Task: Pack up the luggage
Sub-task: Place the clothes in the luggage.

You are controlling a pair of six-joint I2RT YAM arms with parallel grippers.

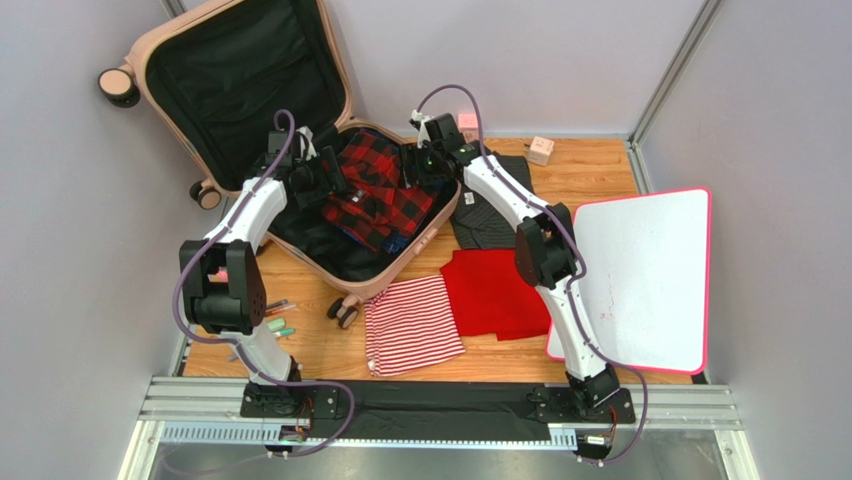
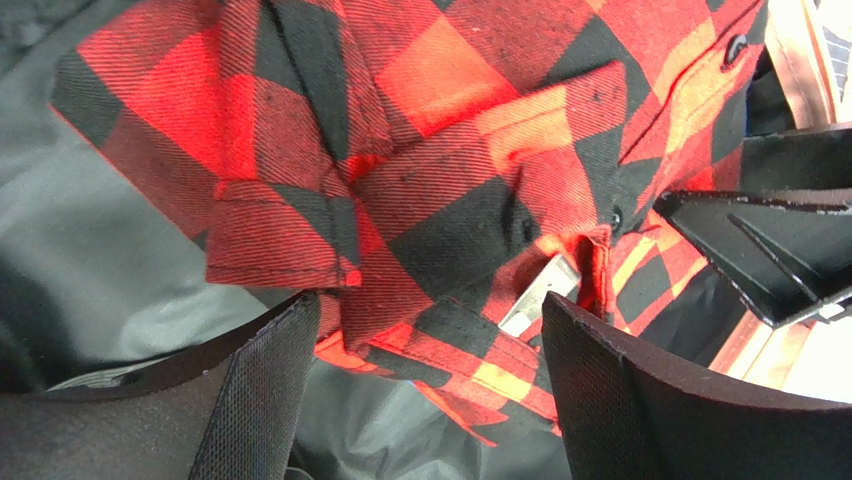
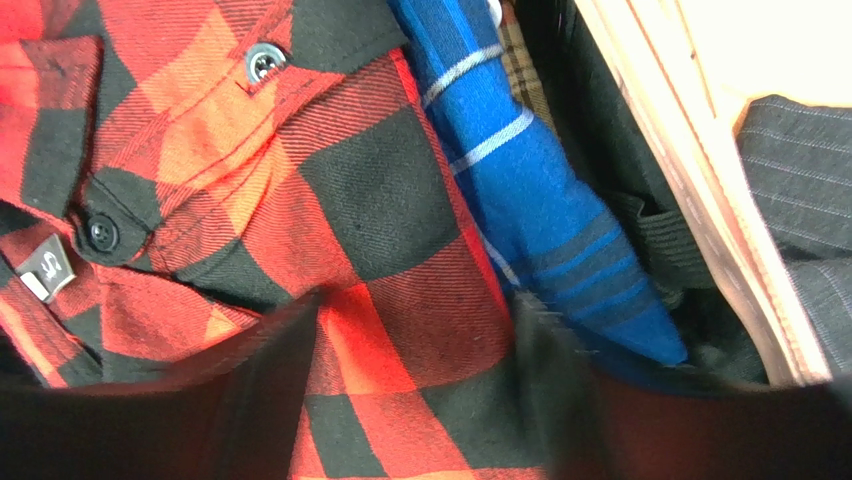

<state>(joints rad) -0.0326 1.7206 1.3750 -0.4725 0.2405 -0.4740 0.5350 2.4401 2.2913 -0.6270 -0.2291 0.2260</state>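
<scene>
One luggage [image 1: 420, 250] is lying open at the far left of a wooden tabletop [image 1: 600, 170], its pale pink lid leaning up against the far wall and its black-lined base resting flat; three of its casters are showing in the top view. Inside the base one red-and-black plaid shirt [image 1: 380, 190] is lying on top, with one blue plaid garment [image 3: 540, 200] peeking out beside it. Two arms are reaching into the case. The left gripper [image 2: 430, 330] is hovering over the shirt with its fingers [image 2: 260, 390] spread wide and holding nothing. The right gripper [image 3: 415, 330] is likewise standing open over the plaid cloth, nothing pinched between its blurred fingers [image 3: 250, 390]. Three more garments are lying outside on the wood: one red-and-white striped piece [image 1: 412, 325] nearest, one plain red piece [image 1: 495, 290] to its right, and one dark pinstriped piece [image 1: 490, 215] farther back against the case. Two small cubes, one pink [image 1: 467, 122] and one beige [image 1: 540, 150], are sitting at the far edge. One white board with a pink rim [image 1: 650, 270] is lying at the right, and a few pens [image 1: 280, 320] are lying at the left. A small grey tag [image 3: 45, 270] on the shirt is bearing a letter S. Pale grey walls are enclosing the table, and a metal rail [image 1: 440, 400] is running along its near edge.
</scene>
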